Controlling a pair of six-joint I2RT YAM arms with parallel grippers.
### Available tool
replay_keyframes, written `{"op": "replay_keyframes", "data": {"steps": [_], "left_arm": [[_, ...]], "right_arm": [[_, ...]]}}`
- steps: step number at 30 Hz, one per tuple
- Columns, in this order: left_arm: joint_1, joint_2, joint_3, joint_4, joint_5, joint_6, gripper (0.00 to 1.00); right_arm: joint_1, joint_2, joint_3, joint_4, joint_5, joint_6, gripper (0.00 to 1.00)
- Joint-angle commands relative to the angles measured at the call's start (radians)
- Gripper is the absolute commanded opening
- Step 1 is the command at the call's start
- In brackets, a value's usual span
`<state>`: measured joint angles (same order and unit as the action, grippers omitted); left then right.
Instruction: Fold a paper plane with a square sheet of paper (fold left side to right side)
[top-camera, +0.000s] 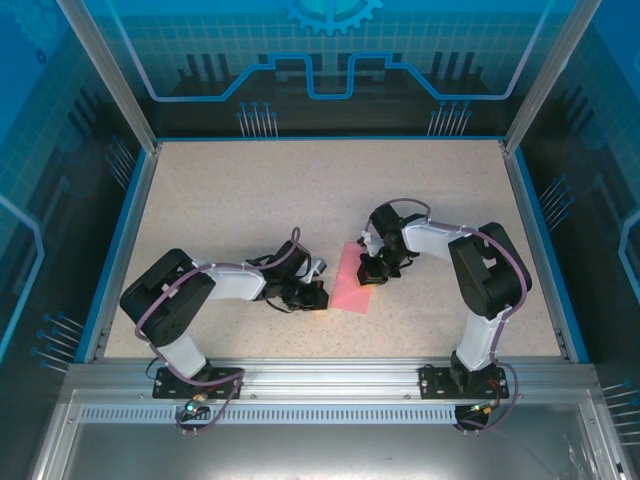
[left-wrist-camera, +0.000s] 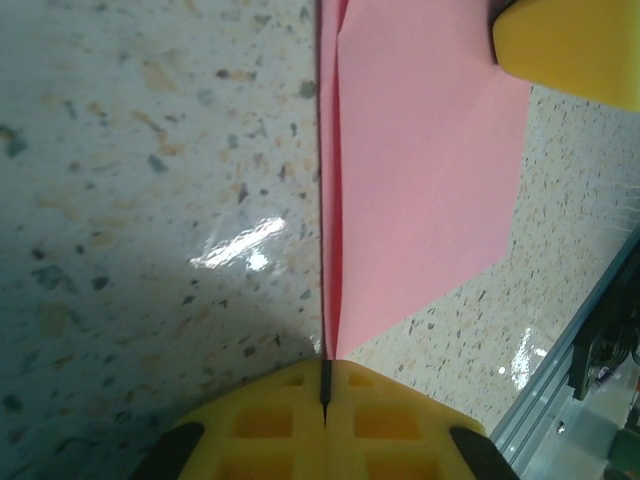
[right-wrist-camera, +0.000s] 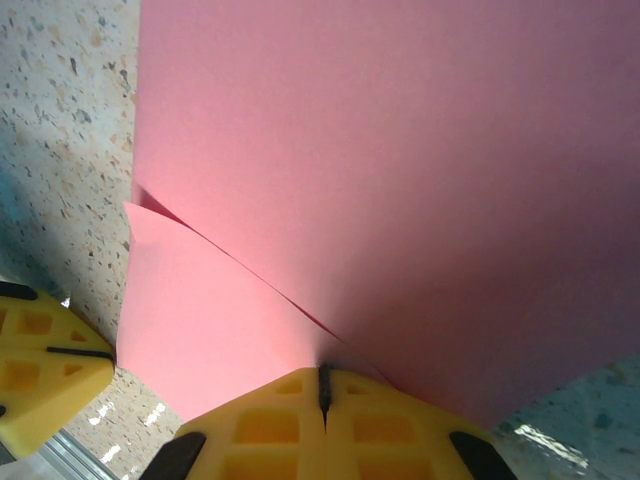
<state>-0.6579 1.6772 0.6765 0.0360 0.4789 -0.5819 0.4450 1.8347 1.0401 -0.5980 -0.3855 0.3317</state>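
My left gripper (left-wrist-camera: 325, 405), jaws pressed together, sits at the near corner of the square sheet of paper (top-camera: 348, 280). The sheet lies in the middle of the tabletop (top-camera: 250, 200), closer to its near edge. Just beyond, my right gripper (right-wrist-camera: 322, 385), likewise pressed together, rests on the pink top layer. Whether either seam has caught paper I cannot tell. To fold well, I'd align the loose edge over the one beneath, then crease outward gently. One sheet, two grippers.
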Motion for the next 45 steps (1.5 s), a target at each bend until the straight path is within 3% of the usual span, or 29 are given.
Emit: {"op": "replay_keyframes", "data": {"steps": [1, 4, 10, 13, 18, 23, 28, 37, 45], "left_arm": [[0.028, -0.018, -0.051, -0.145, -0.034, 0.011, 0.05], [0.035, -0.076, -0.039, -0.145, -0.030, 0.020, 0.09], [0.044, -0.144, 0.029, -0.131, -0.047, 0.030, 0.33], [0.044, -0.104, 0.081, -0.110, -0.040, 0.041, 0.39], [0.045, 0.008, 0.178, -0.083, -0.024, 0.067, 0.43], [0.046, 0.113, 0.267, -0.079, 0.005, 0.086, 0.44], [0.043, 0.160, 0.309, -0.076, 0.031, 0.095, 0.37], [0.046, 0.142, 0.304, -0.084, 0.004, 0.111, 0.07], [0.046, 0.087, 0.261, -0.093, -0.027, 0.116, 0.04]], "right_arm": [[-0.003, -0.007, -0.033, 0.021, 0.023, -0.013, 0.01], [-0.010, -0.082, -0.047, 0.072, -0.006, 0.002, 0.09], [-0.078, -0.273, -0.110, 0.115, 0.039, 0.014, 0.41], [-0.128, -0.347, -0.154, 0.107, 0.062, 0.001, 0.53], [-0.194, -0.426, -0.251, 0.131, -0.003, -0.013, 0.66], [-0.200, -0.424, -0.286, 0.170, -0.120, -0.001, 0.71], [-0.201, -0.404, -0.308, 0.193, -0.154, 0.016, 0.71], [-0.198, -0.331, -0.307, 0.222, -0.223, 0.046, 0.74], [-0.178, -0.259, -0.295, 0.276, -0.283, 0.090, 0.74]]}}
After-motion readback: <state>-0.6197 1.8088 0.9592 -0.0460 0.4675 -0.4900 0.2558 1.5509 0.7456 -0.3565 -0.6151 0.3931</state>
